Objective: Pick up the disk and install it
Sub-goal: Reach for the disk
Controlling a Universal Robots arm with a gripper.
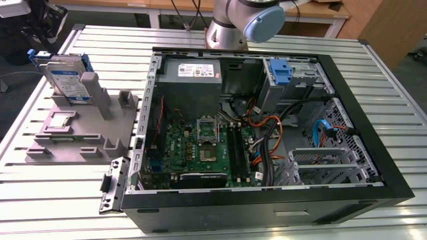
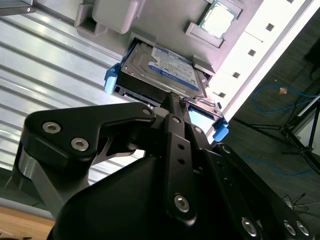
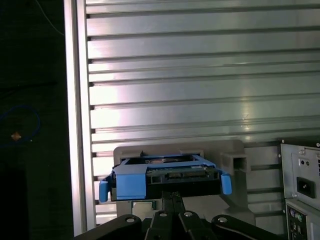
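While the claw (image 2: 174, 100) hangs with its fingers pressed together, the disk (image 1: 67, 80) stands on edge in a grey fixture (image 1: 80, 130).

Disk: silver-grey drive with a blue-and-white label and blue carrier rails, upright in a slot of the fixture, at ten o'clock from the open computer case (image 1: 267, 200) in the exterior view. The fixture lies on the slatted metal surface (image 1: 53, 200), just beside the case wall. Claw: black, tips near the disk's edge in both wrist views; whether they touch cannot be told. Inside the case: power-supply box (image 1: 193, 70) at ten to eleven o'clock, blue bracket (image 1: 280, 72) at one o'clock, motherboard (image 1: 200, 150) at centre. Arm base (image 1: 240, 20) at twelve o'clock beyond the case.
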